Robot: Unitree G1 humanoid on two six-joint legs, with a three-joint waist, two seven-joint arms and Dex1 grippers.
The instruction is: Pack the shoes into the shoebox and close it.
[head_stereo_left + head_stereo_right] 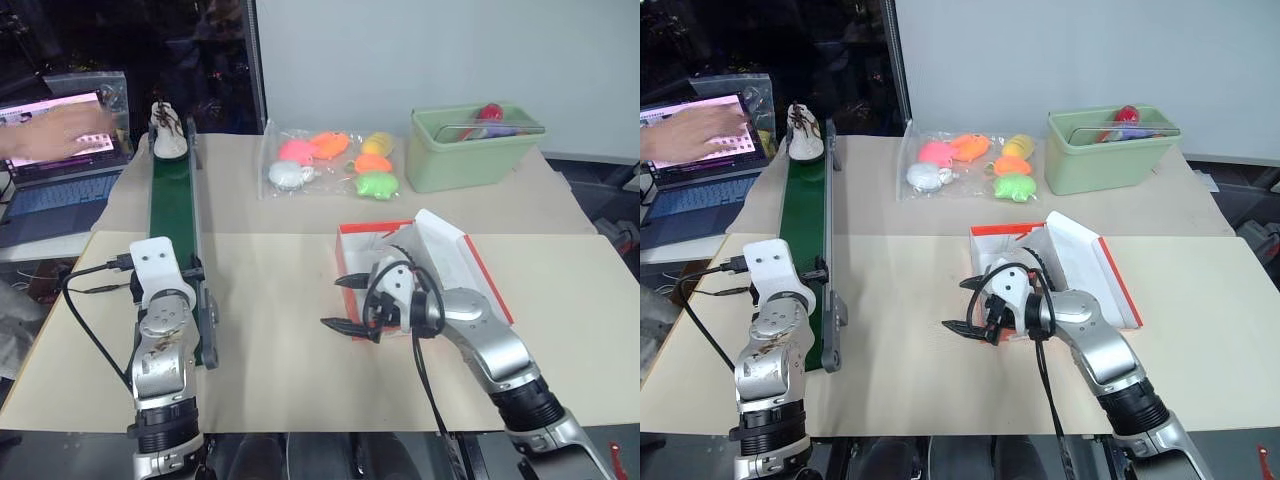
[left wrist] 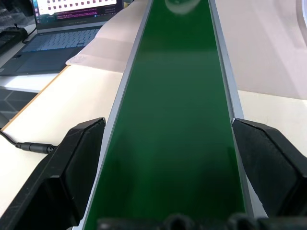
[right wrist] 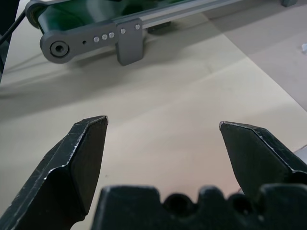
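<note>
One white shoe (image 1: pixel 167 130) with dark laces stands at the far end of the green conveyor belt (image 1: pixel 175 220). The red shoebox (image 1: pixel 370 228) lies open in the middle of the table, its white-lined lid (image 1: pixel 447 252) raised to the right. My right gripper (image 1: pixel 332 303) hovers open at the box's near left corner, pointing left over bare table, and hides part of the inside. In the left wrist view my left gripper (image 2: pixel 168 122) is open, with one finger on each side of the belt's near end and nothing held.
At the back of the table stand a light-green bin (image 1: pixel 470 150) and a clear bag of bright soft toys (image 1: pixel 330 165). A laptop (image 1: pixel 60 175) sits at the far left with a person's hand (image 1: pixel 55 135) on it. A black cable (image 1: pixel 85 290) runs beside my left wrist.
</note>
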